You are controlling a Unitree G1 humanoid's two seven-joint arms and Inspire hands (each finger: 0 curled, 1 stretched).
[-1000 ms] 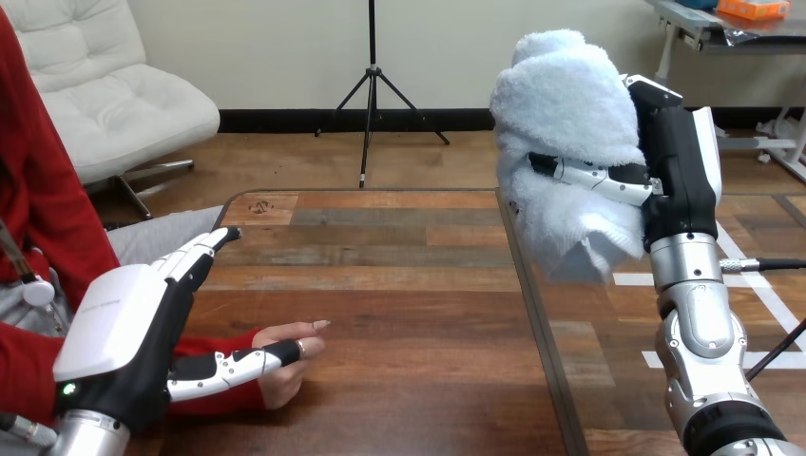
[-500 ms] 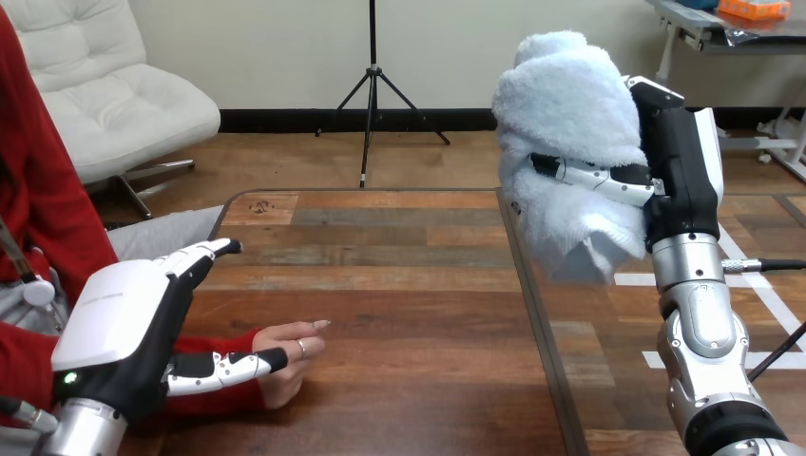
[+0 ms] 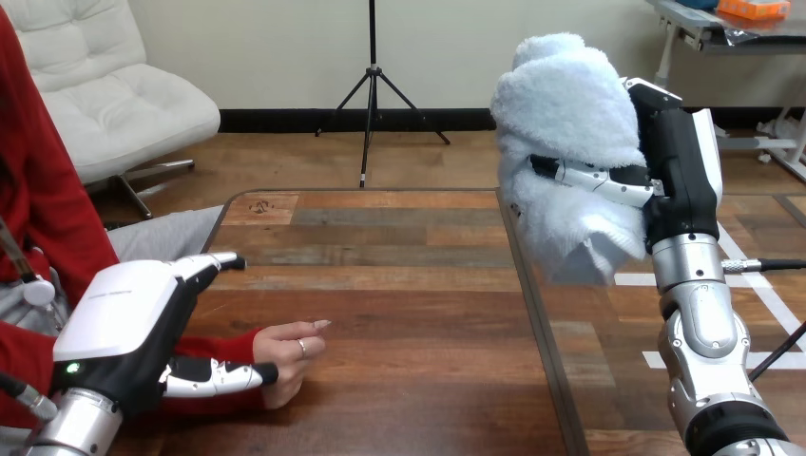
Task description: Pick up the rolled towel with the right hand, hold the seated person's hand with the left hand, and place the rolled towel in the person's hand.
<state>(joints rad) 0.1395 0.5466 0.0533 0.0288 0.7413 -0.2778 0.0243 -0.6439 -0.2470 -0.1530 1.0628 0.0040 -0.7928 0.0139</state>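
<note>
A pale blue rolled towel (image 3: pixel 568 133) is held high at the right, over the table's right edge, with my right hand (image 3: pixel 680 161) shut on it; one finger (image 3: pixel 594 176) wraps across its front. At the lower left my left hand (image 3: pixel 119 323) hovers with straight fingers (image 3: pixel 211 261) pointing right, over the person's red-sleeved forearm. Its thumb (image 3: pixel 214 377) lies along the near side of the person's wrist, not curled round it. The person's hand (image 3: pixel 290 350) rests on the table, fingers loosely curled, holding nothing.
The wooden table (image 3: pixel 399 285) stretches from the person at the left to its dark right edge (image 3: pixel 537 323). My right forearm (image 3: pixel 703 332) rises outside that edge. Bare tabletop lies between the person's hand and the towel.
My left hand has turned a little clockwise, its thumb sliding back along the person's wrist. The towel and right hand have stayed put.
</note>
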